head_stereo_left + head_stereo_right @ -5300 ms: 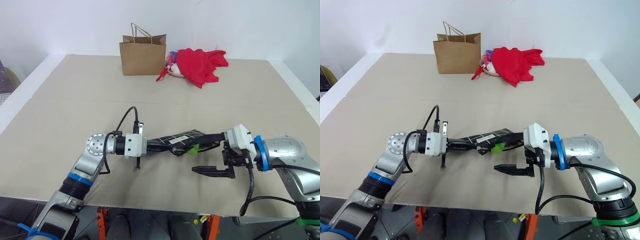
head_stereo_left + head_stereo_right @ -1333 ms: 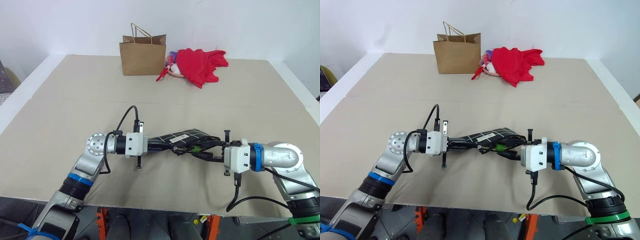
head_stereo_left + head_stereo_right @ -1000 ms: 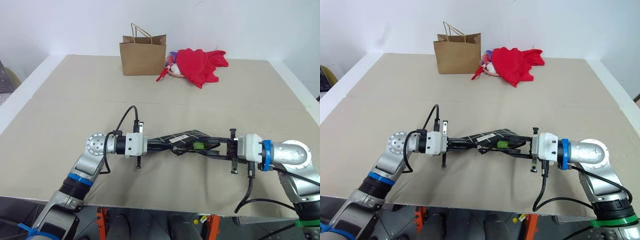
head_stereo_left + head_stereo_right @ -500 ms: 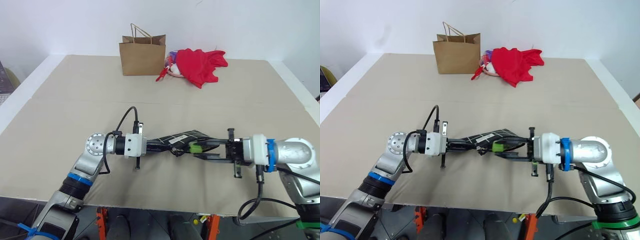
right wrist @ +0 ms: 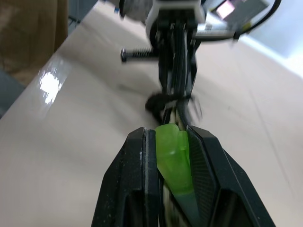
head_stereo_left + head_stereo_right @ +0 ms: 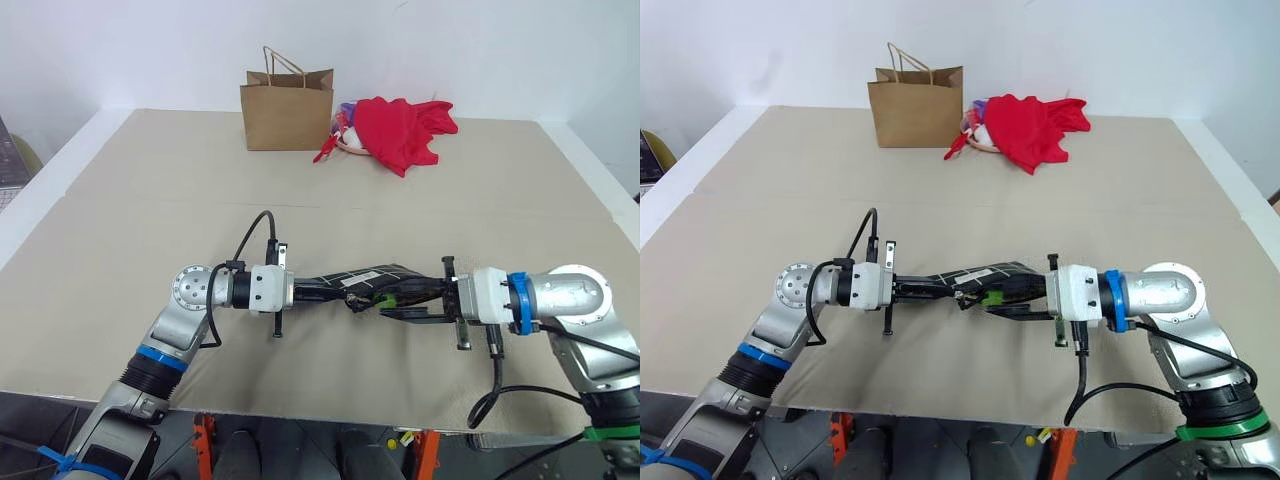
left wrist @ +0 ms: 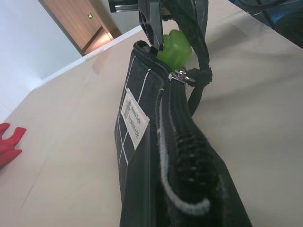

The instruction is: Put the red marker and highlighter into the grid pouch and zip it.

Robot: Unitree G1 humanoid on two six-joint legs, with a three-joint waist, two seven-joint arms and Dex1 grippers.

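Note:
The grid pouch [image 6: 368, 274], black with white lines and a small white label [image 7: 134, 118], hangs level above the table. My left gripper [image 6: 318, 287] is shut on its left end. The lime-green highlighter [image 5: 173, 163] is clamped between the black fingers [image 5: 138, 189] of my right gripper [image 6: 392, 300], which points left at the pouch's right end. The pen's green end [image 7: 174, 45] sits at the pouch's open mouth, beside the zipper pull [image 7: 182, 74]. How deep it reaches inside I cannot tell. The red marker is out of view.
A brown paper bag [image 6: 286, 108] stands at the far side of the tan table [image 6: 150, 200]. A crumpled red cloth [image 6: 400, 130] lies on some small items just right of it. Both are well away from the arms.
My right gripper, earlier open below the pouch, has shut on the highlighter at the pouch's mouth and edged left with it, rolling a little. The left arm and pouch have stayed still.

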